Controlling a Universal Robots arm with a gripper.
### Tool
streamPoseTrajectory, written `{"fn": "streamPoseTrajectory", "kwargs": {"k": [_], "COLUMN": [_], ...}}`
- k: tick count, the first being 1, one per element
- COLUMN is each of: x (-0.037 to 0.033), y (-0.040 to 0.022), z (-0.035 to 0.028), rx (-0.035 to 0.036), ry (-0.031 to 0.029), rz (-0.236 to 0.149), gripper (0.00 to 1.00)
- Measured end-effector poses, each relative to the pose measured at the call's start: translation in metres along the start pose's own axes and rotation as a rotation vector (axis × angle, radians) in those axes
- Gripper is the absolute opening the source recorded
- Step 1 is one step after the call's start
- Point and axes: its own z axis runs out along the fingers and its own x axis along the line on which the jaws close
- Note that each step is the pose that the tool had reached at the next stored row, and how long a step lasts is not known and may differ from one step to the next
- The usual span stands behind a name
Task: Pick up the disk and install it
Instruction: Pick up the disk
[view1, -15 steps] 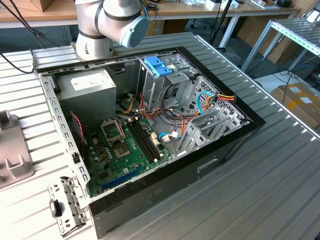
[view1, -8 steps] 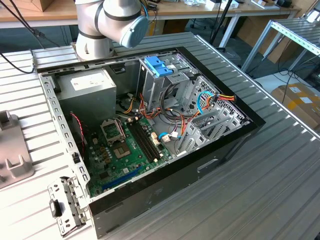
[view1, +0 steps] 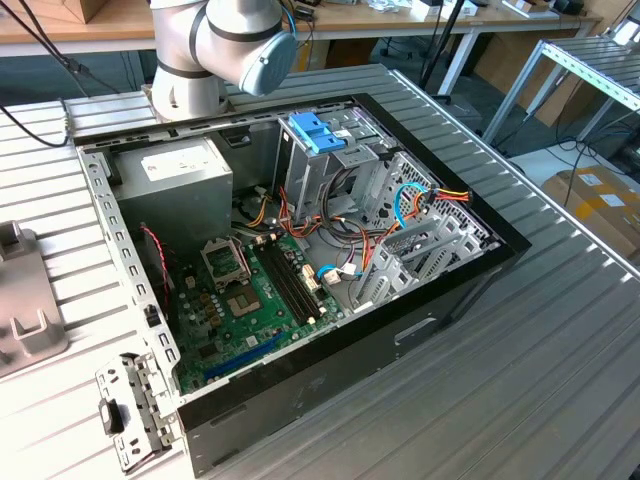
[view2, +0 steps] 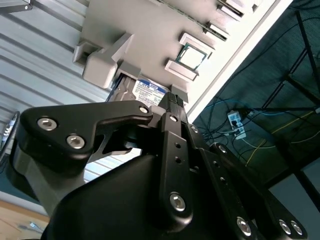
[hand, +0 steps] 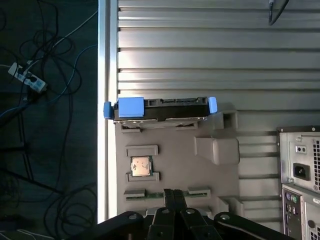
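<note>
My hand (hand: 173, 194) was pressed together and empty, poised over the grey fixture (hand: 165, 150) on the desk (hand: 200, 50). The disk (hand: 160, 109) stood on edge in the fixture's end slot, well apart from my hand. I judged it stiff, dense, smooth-sided and sensitive to knocks, best pinched mid-length across its flat faces, not by the clips. It was silver-grey metal with a white label and light-blue frame ends.

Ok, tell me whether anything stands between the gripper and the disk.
Nothing visible does. The gripper hangs over the grey holder tray; a flat processor chip lies in it, short of the disk.
</note>
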Motion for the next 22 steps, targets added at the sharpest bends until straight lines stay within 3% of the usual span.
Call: {"fn": "streamPoseTrajectory", "kwargs": {"k": [12,22], "x": [0.0000,0.0000], "y": [0.0000,0.0000], "z": [0.0000,0.0000], "rx": [-0.0014,-0.0033], "ry": [0.0025,0.0058], "rz": [-0.057,-0.133], "gripper": [0.11,0.11]}}
